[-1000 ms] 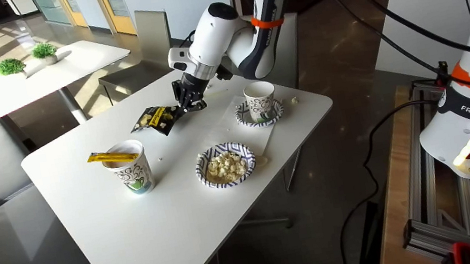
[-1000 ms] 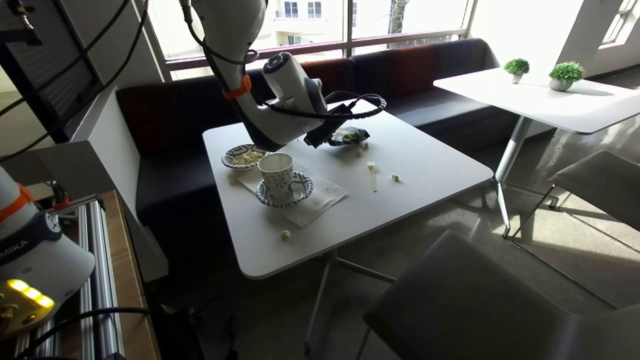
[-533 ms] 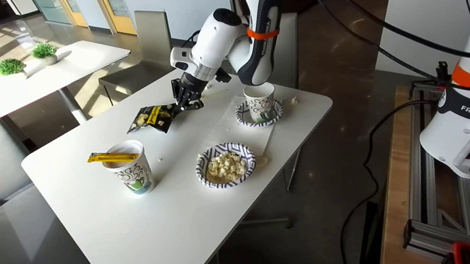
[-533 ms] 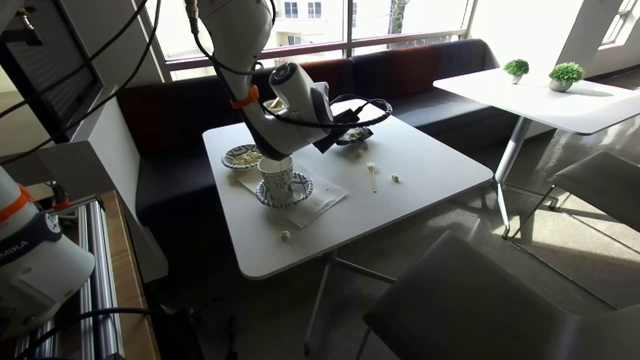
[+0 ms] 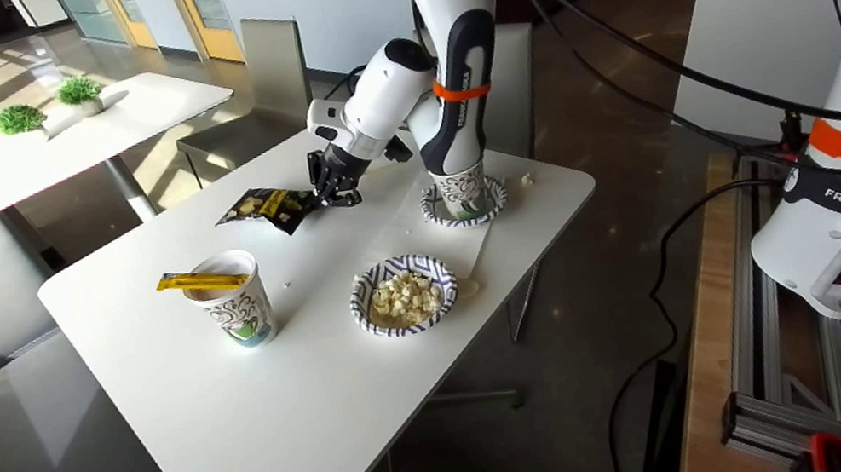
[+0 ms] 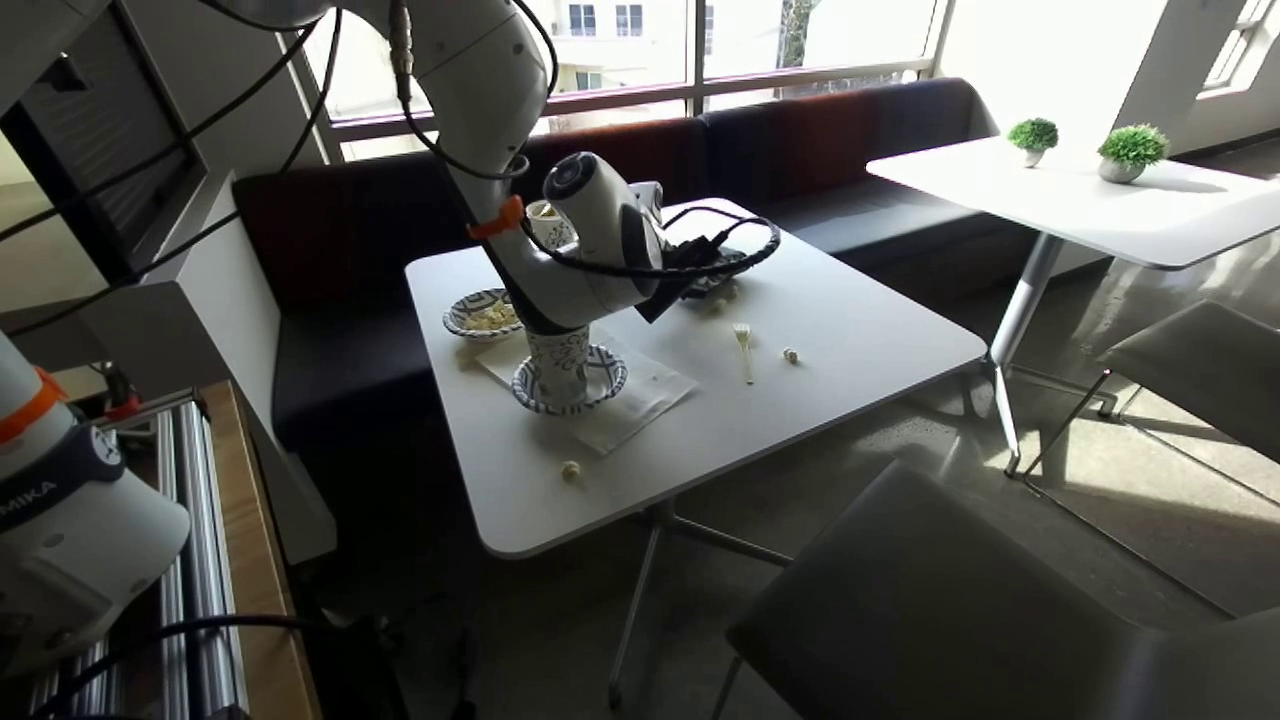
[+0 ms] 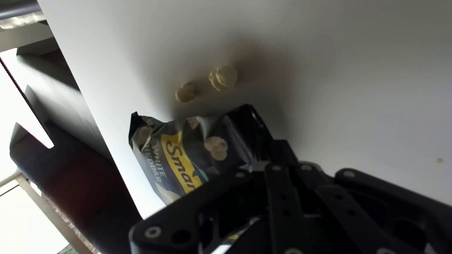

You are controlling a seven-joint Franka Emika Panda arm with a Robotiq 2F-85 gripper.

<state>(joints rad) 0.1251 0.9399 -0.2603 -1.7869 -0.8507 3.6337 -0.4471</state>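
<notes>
Lowered since the earlier frame, the arm [image 5: 463, 111] is now set just over or against one cup [image 5: 462, 194]; contact cannot be told. Slightly shifted too, the bag [image 7: 194, 153] is pinched at one end by the pincer [image 5: 321, 201], on or low over the worktop [image 5: 307, 429]: grip seems kept, clearance scant.

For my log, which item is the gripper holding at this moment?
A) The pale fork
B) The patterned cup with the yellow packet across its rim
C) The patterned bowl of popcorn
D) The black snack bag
D: in the wrist view the gripper is closed on one edge of the black snack bag.
</notes>
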